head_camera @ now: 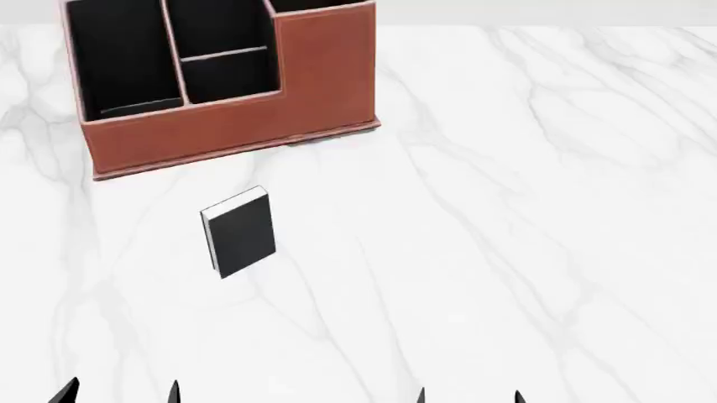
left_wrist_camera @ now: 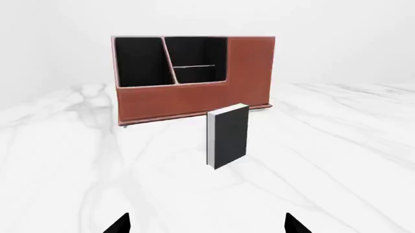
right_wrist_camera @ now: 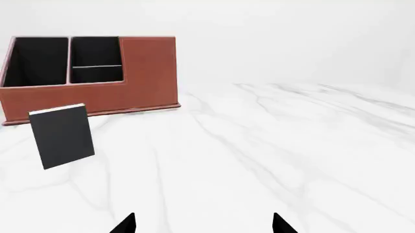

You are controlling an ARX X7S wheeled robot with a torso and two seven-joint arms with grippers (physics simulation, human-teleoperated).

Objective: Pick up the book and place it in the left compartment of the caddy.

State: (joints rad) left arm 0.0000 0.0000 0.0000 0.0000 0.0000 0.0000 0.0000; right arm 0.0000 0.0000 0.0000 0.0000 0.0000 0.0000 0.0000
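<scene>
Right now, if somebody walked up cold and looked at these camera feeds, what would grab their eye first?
Probably the caddy, a reddish-brown box with black-lined slots, standing at the far left of the white marble table. Next, the book, small and black-covered, standing upright on the marble just in front of the caddy and clear of it. Both grippers sit open at the near edge, the left gripper closer to the book than the right gripper.

No text, label, brand, number or sign can be read in any of the three views. The cover of the book (head_camera: 240, 232) is plain black, and the brown walls of the caddy (head_camera: 224, 134) are plain too. Very small print, if there is any, would perhaps be too fine to see here.
</scene>
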